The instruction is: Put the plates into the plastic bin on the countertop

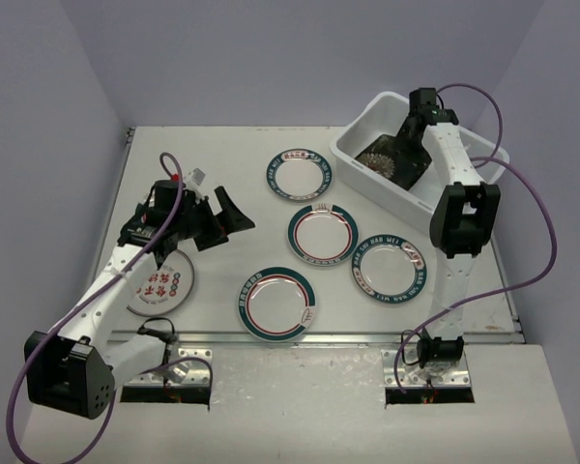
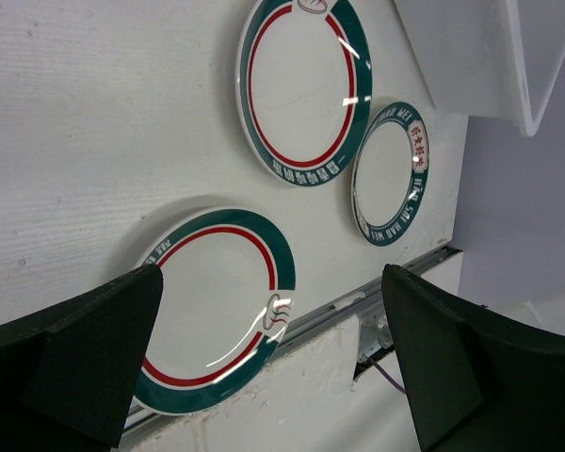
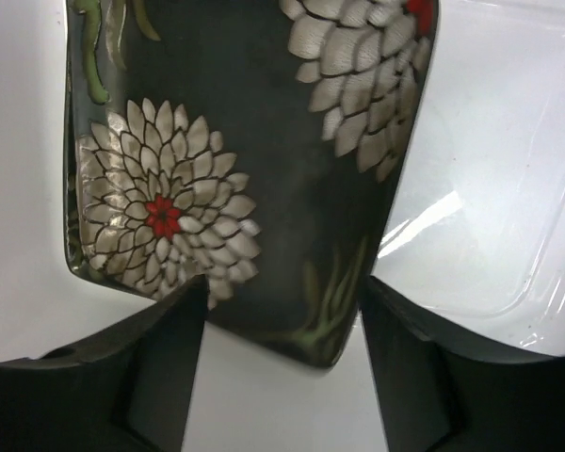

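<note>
The white plastic bin point(image 1: 362, 155) stands at the back right of the countertop point(image 1: 222, 155). A square black plate with white flowers point(image 3: 254, 141) lies inside it, also seen from above point(image 1: 380, 157); I cannot tell if a second one is under it. My right gripper point(image 3: 281, 292) is open just over that plate's back corner, inside the bin point(image 1: 407, 135). Several round teal-rimmed plates lie on the countertop point(image 1: 298, 174) point(image 1: 322, 233) point(image 1: 388, 270) point(image 1: 277, 302). My left gripper point(image 1: 227, 217) is open and empty above the countertop, left of them point(image 2: 273, 282).
Another round plate point(image 1: 161, 284) lies at the front left, partly under my left arm. The metal rail point(image 2: 358, 306) runs along the front edge. The bin's corner point(image 2: 480, 56) shows in the left wrist view, beyond three round plates point(image 2: 301, 85) point(image 2: 391, 174).
</note>
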### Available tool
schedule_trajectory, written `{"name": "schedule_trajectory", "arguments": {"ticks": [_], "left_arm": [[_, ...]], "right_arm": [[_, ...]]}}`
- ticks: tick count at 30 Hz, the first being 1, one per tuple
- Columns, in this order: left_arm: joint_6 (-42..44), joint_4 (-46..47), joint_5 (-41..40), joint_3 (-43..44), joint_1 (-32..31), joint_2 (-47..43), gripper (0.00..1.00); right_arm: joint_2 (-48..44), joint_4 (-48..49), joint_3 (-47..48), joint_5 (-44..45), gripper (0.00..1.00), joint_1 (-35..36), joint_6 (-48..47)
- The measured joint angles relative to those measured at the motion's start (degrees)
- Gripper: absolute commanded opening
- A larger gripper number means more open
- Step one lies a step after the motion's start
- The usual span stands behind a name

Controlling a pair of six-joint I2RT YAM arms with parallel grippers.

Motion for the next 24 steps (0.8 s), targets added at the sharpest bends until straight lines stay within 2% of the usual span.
{"name": "schedule_trajectory", "arguments": {"ticks": [9, 11, 12, 17, 21, 24], "left_arm": [[-0.2, 0.8, -0.2, -4.8, 0.0, -3.6, 1.0], [-0.2, 0.7, -0.3, -5.6, 0.0, -3.9, 1.0], [-0.2, 0.7, -0.4, -5.9, 0.0, -4.1, 1.0], [0.4, 0.6, -1.4, -7.2, 0.0, -3.7, 1.0], [2.6, -0.1, -2.5, -8.1, 0.0, -0.3, 1.0], [4.2, -0.3, -2.0, -9.4, -0.2, 4.2, 1.0]], "right_arm": [[-0.3, 1.5, -4.6, 0.7, 0.85, 1.9, -0.3], [-0.3, 1.3, -5.3, -0.1, 0.97, 2.1, -0.3], [-0.3, 1.2, -5.6, -0.6, 0.99, 2.2, -0.3], [-2.0, -0.3, -3.9, -3.7, 0.99, 3.3, -1.9], [-9.8, -0.7, -3.2, -6.3, 0.99, 5.3, -3.3], [-22.2, 2.0, -7.0, -11.2, 0.99, 7.0, -5.6]]}}
